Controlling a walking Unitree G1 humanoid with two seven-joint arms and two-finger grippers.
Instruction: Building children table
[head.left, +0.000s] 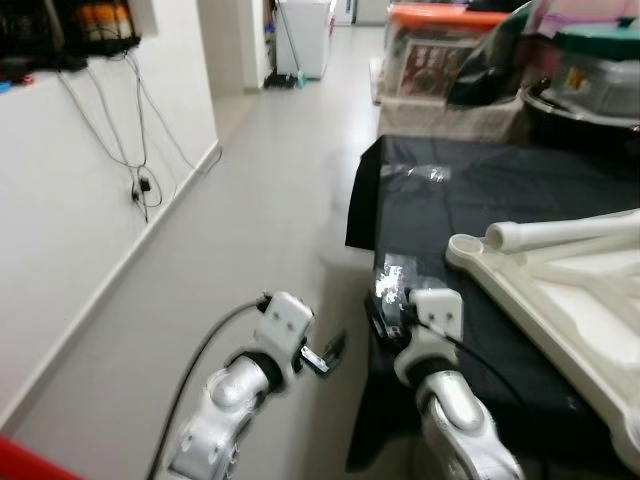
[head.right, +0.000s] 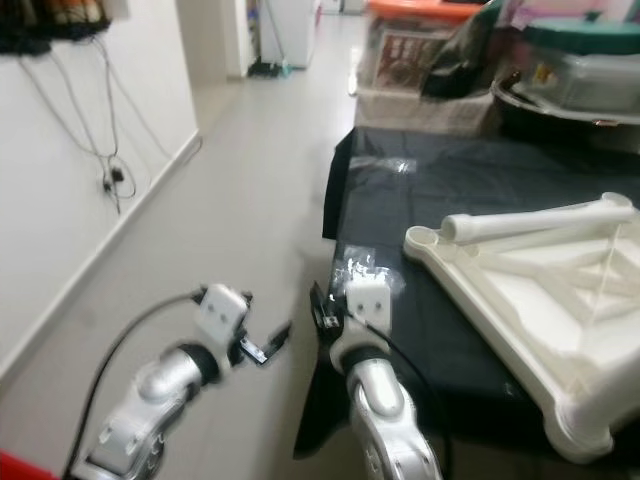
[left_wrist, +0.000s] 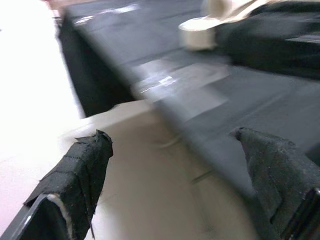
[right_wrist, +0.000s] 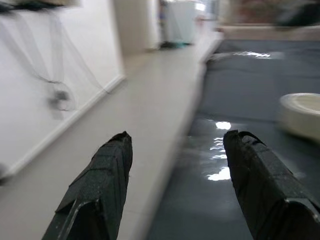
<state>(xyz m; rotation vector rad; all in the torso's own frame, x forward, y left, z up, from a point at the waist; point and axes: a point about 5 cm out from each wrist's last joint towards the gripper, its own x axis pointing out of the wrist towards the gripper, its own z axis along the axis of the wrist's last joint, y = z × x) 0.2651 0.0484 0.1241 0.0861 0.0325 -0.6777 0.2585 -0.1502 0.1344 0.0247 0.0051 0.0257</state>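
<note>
A white plastic children's table top (head.left: 560, 290) lies upside down on a surface draped in black cloth (head.left: 480, 190). One white leg tube (head.left: 560, 235) rests across its near corner. My right gripper (head.left: 385, 310) hovers at the cloth's left edge, open and holding nothing. Its wrist view shows the gripper (right_wrist: 179, 136) with the table's round corner socket (right_wrist: 300, 115) ahead of it. My left gripper (head.left: 328, 352) hangs open over the floor just left of the cloth. In the left wrist view that gripper (left_wrist: 172, 135) faces the cloth's side and the table corner (left_wrist: 200, 32).
Pieces of clear tape are stuck on the cloth, one near my right gripper (head.left: 395, 275) and one farther back (head.left: 415, 172). Storage boxes (head.left: 440, 50) are stacked behind the cloth. A white wall with hanging cables (head.left: 140, 185) runs along the left of the grey floor (head.left: 260, 220).
</note>
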